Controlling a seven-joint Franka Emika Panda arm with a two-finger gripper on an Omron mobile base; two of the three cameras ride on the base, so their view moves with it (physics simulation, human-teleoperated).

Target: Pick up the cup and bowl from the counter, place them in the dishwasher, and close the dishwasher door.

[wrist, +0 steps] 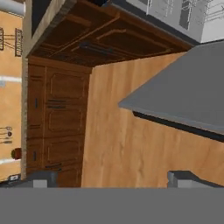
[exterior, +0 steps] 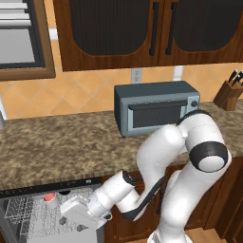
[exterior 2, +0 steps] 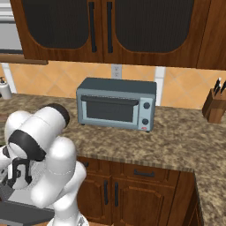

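Observation:
The dishwasher [exterior: 47, 186] stands open at the lower left under the counter [exterior: 57, 142], its grey wire rack [exterior: 28, 216] showing. The white cup [exterior: 49, 197], pinkish-red inside, sits upright in the rack. My gripper [exterior: 73, 223] hangs low, just right of the rack and near the cup. In the hand view my gripper [wrist: 116, 181] is open with nothing between its fingertips [wrist: 43, 179]. It looks past the lowered dishwasher door [wrist: 188, 92] and its black bar handle [wrist: 175, 125] to the wooden floor. The door's edge [exterior 2: 22, 212] shows beneath the arm. The black bowl is hidden.
A grey-blue toaster oven [exterior: 154, 111] stands on the counter behind the arm, with a knife block [exterior: 228, 95] at the far right. Dark wood cabinets [exterior 2: 132, 194] run below the counter, right of the dishwasher. Wall cabinets [exterior: 142, 28] hang above.

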